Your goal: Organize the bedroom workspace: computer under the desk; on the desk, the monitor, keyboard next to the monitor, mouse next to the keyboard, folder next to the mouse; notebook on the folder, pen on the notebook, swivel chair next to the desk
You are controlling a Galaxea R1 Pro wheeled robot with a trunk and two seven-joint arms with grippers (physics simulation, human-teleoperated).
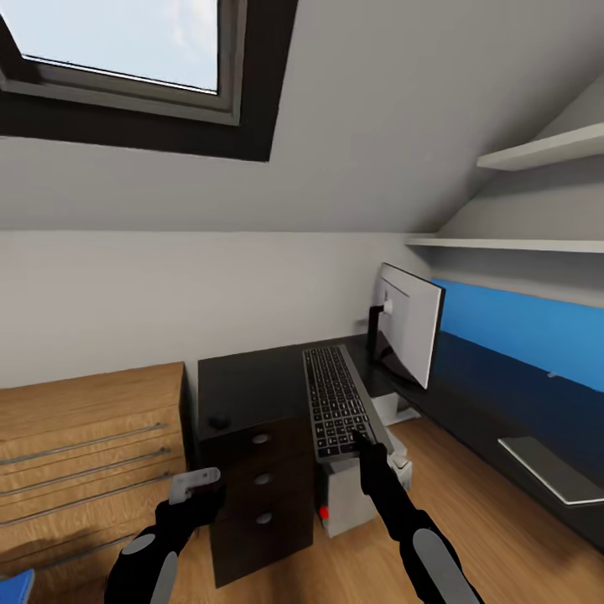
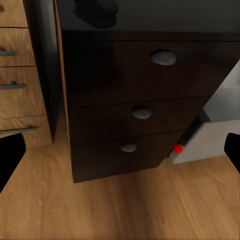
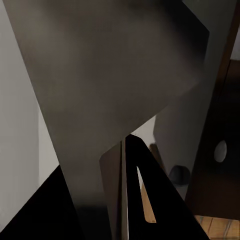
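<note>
Keyboard (image 1: 337,399): held in the air over the desk (image 1: 243,386), long axis running from the robot toward the wall, its near end overhanging the desk edge above the computer (image 1: 356,495), the monitor (image 1: 408,323) just beside its far right. Right gripper (image 1: 362,438): clenched on the keyboard's near end, by appearance. Left gripper (image 1: 195,488): released, low before the drawers, apart from the keyboard. Mouse (image 1: 220,422): on the desk, left of the keyboard.
</note>
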